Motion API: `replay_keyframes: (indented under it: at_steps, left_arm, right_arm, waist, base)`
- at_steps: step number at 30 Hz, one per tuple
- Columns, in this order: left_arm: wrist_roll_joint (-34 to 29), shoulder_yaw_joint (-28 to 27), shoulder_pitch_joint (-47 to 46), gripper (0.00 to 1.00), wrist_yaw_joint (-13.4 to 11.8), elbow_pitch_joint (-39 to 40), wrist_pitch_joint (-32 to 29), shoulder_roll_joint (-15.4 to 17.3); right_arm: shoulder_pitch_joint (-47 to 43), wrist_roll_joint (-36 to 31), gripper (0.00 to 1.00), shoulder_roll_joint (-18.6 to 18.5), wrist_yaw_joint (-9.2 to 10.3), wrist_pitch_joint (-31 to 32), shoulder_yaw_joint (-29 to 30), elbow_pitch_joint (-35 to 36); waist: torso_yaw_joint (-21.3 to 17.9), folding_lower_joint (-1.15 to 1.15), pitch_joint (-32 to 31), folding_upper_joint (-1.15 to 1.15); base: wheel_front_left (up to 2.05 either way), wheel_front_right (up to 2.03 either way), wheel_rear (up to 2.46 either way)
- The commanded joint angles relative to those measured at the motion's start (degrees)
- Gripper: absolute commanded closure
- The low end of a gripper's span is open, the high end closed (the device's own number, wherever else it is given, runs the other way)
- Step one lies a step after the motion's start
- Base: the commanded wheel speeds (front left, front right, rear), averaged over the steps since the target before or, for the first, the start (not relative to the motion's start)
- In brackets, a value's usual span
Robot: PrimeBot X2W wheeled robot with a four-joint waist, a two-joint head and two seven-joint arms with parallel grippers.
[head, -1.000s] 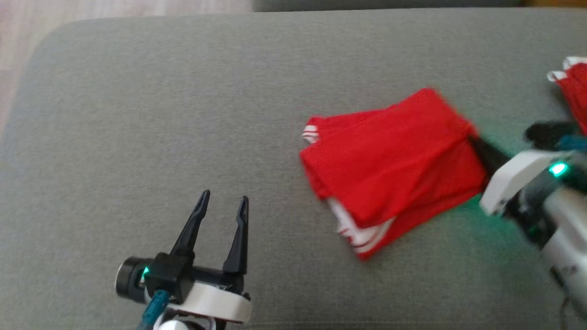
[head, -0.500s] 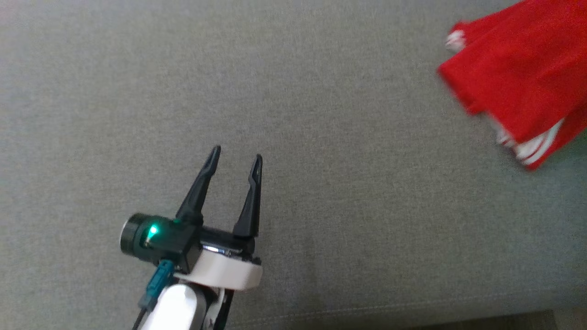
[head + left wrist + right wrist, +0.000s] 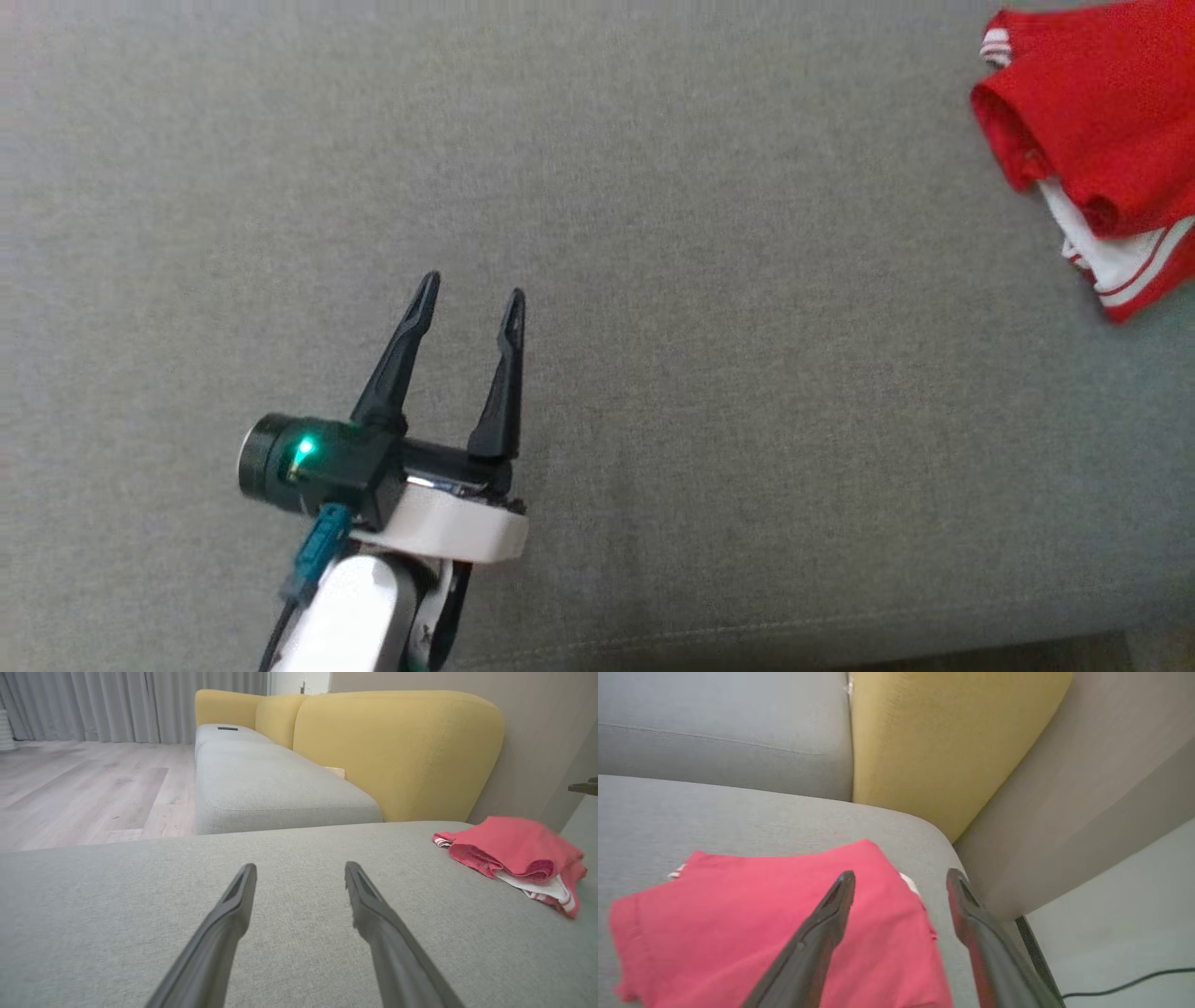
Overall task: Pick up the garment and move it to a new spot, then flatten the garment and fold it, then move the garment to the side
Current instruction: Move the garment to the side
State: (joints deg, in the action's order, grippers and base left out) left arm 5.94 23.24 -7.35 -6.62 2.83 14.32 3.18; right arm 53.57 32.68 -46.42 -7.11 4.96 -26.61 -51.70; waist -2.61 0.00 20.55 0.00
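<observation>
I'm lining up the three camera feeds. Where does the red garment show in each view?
Head view: red garment in the upper right corner, cut by the frame edge.
Left wrist view: red garment at the right, about mid-height.
Right wrist view: red garment from lower left to centre, running off the bottom edge.
Shared landmark: the grey seat cushion it lies on; the wrist views also share the yellow backrest.

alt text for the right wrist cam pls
A folded red garment lies near the corner of a grey sofa cushion, in front of the open right hand, whose two dark fingers hold nothing. Behind is a yellow backrest; a black cable crosses the floor at lower right.
</observation>
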Motion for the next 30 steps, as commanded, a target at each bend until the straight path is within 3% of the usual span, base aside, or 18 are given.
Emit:
replay_keyframes:
  at_steps: [1, 11, 20, 26, 30]
  left_arm:
    - [0.6, -2.1, 0.5, 0.0, -0.4, 1.0, 0.7, -0.3]
    - [3.9, -7.9, 7.4, 0.0, -1.8, -1.3, 0.7, -0.3]
    - [4.9, -10.9, 13.6, 0.0, 0.0, -3.5, 0.7, -0.3]
    - [4.1, -12.3, 16.5, 0.0, 1.2, -3.0, 0.7, -0.3]
    - [3.0, -13.0, 17.8, 0.0, 1.6, -1.5, 0.7, -0.3]
  right_arm:
    - [-1.0, -1.6, 0.0, 1.0, -0.37, -1.3, 0.0, 1.0]
    - [-15.4, -3.2, 0.0, 17.1, -0.37, -9.7, 1.6, 5.2]
    - [-31.6, -7.1, 0.0, 27.7, -0.37, -19.7, 8.2, 10.3]
    - [-45.2, -14.7, 0.0, 35.3, -0.37, -19.9, 19.0, 31.0]
    - [-53.4, -15.5, 0.0, 37.4, -0.37, -19.9, 19.1, 41.4]
  waist:
    - [0.4, 0.0, -3.3, 0.0]
    - [1.5, 0.0, -15.7, 0.0]
    - [3.0, 0.0, -23.9, 0.0]
    - [3.0, 0.0, -25.6, 0.0]
    - [2.8, 0.0, -26.5, 0.0]
  base:
    - [0.0, 0.0, 0.0]
    - [0.0, 0.0, 0.0]
    - [0.0, 0.0, 0.0]
    - [0.0, 0.0, 0.0]
    - [0.0, 0.0, 0.0]
